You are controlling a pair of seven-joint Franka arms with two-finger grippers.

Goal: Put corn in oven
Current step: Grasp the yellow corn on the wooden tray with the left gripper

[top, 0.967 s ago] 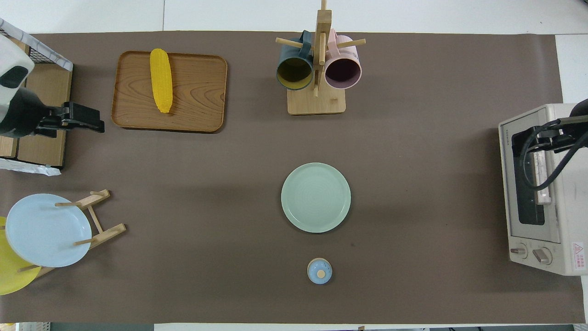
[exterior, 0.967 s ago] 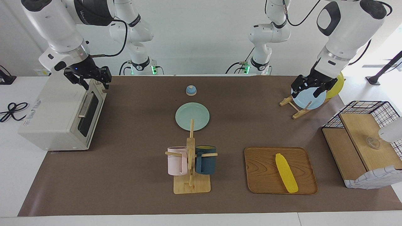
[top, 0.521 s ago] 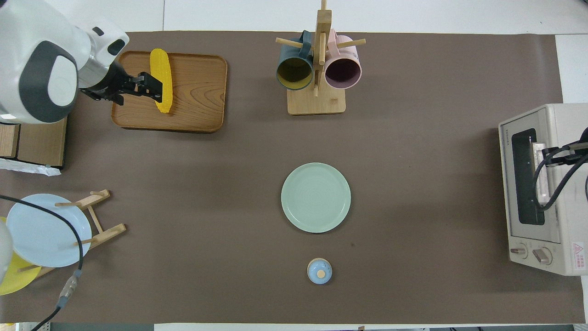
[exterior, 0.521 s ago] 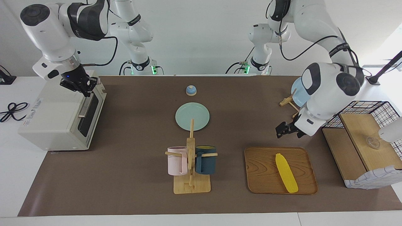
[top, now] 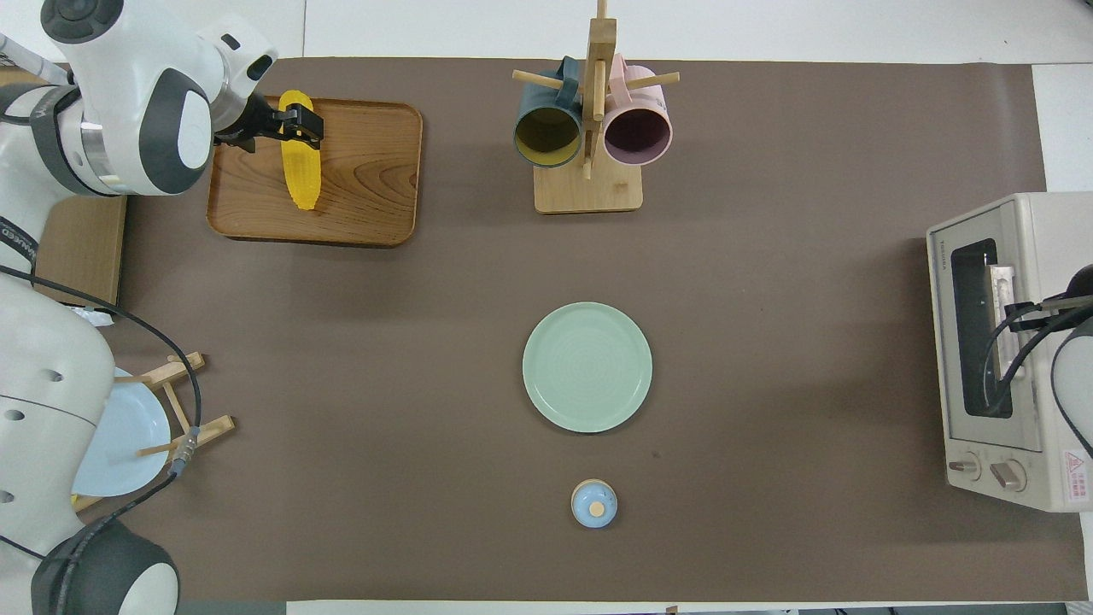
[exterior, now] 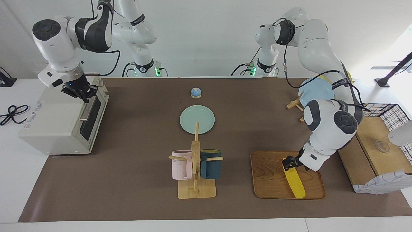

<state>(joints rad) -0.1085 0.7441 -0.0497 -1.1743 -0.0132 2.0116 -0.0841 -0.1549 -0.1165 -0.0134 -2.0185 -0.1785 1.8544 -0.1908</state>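
Note:
The yellow corn [exterior: 296, 183] [top: 301, 175] lies on a wooden tray [exterior: 268, 175] [top: 367, 171] toward the left arm's end of the table. My left gripper [exterior: 287, 162] [top: 296, 125] is open and low over the corn's end nearer the robots, a finger on each side of it. The off-white oven [exterior: 54, 122] [top: 1046, 256] stands at the right arm's end with its dark glass door closed. At the door's top edge, just above the silver handle [exterior: 87, 109] [top: 1001, 333], my right gripper [exterior: 83, 96] is shut. Whether it holds the handle I cannot tell.
A wooden mug rack [exterior: 195, 190] with a pink and a dark blue mug stands mid-table. A green plate [exterior: 197, 119] and a small blue bell [exterior: 195, 92] lie nearer the robots. A plate rack with a blue plate [exterior: 317, 91] and a wire basket [exterior: 383, 109] flank the left arm.
The left arm swung from near the wire basket and came down onto the corn on the tray. The right gripper closed and settled lower at the oven door's top edge.

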